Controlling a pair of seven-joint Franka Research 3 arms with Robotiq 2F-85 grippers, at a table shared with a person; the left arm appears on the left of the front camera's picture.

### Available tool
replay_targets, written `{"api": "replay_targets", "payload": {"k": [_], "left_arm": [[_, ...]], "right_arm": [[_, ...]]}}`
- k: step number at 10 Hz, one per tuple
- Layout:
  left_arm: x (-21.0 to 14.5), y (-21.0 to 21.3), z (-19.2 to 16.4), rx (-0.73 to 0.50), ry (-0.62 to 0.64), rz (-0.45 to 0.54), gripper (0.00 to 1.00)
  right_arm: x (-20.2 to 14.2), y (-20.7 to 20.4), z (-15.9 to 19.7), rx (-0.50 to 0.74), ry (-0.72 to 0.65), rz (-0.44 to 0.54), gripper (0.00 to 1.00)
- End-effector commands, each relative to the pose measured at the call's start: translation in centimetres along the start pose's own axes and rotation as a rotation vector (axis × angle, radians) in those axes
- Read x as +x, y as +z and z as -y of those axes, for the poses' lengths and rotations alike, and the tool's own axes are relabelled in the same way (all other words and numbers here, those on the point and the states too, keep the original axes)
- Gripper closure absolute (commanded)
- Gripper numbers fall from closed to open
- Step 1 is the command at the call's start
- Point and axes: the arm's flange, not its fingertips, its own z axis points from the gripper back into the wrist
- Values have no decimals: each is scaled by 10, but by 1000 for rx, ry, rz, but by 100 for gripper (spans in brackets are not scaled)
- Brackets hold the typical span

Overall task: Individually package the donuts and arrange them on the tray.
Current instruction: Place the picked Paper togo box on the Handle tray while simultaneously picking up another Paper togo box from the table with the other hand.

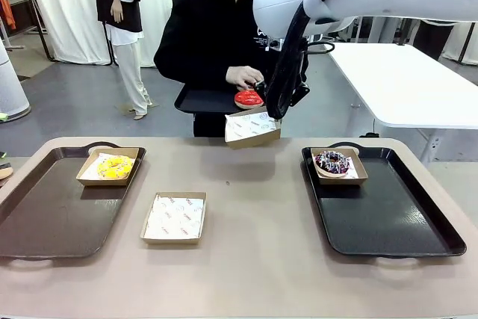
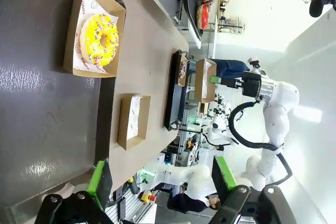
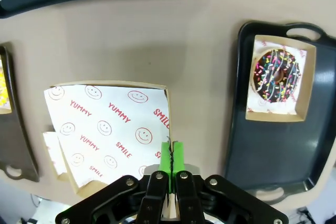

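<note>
Your right gripper (image 3: 170, 150) is pinched fully together on the rim of an empty paper-lined box (image 1: 250, 126). It holds that box up in the air over the far edge of the surface (image 1: 254, 259), slightly askew. Now look where the red donut (image 1: 249, 98) sits: just beyond the box on the far side and a touch higher. It lies on the small black tray (image 1: 200, 101) that the person holds out, with the person's hand (image 1: 243, 76) right at it. That's the relation your move turns on: the donut is straight to the far side of the box, close but apart. The person's hand is much nearer to it than either of your grippers. So I judge the donut comes to you, not the other way round, and your job is to offer the box level under that hand. Your left gripper (image 2: 161, 178) hangs wide open with nothing in it, over the left tray (image 1: 45, 214). It's near the yellow donut (image 1: 115, 166) in its box and well apart from the handover. The sprinkled chocolate donut (image 1: 333, 161) is boxed at the far left corner of the right tray (image 1: 403, 214). A second empty box (image 1: 174, 217) lies on the surface between the trays, nearer the left one.
</note>
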Motion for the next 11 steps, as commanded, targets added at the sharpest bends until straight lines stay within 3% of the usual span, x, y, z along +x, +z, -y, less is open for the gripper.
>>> {"api": "replay_targets", "payload": {"k": [1,11], "left_arm": [[-1,3,2,1,-3,4,0],[-1,3,2,1,-3,4,0]], "right_arm": [[-4,5,2,6,-16,3,100],[-4,5,2,6,-16,3,100]]}}
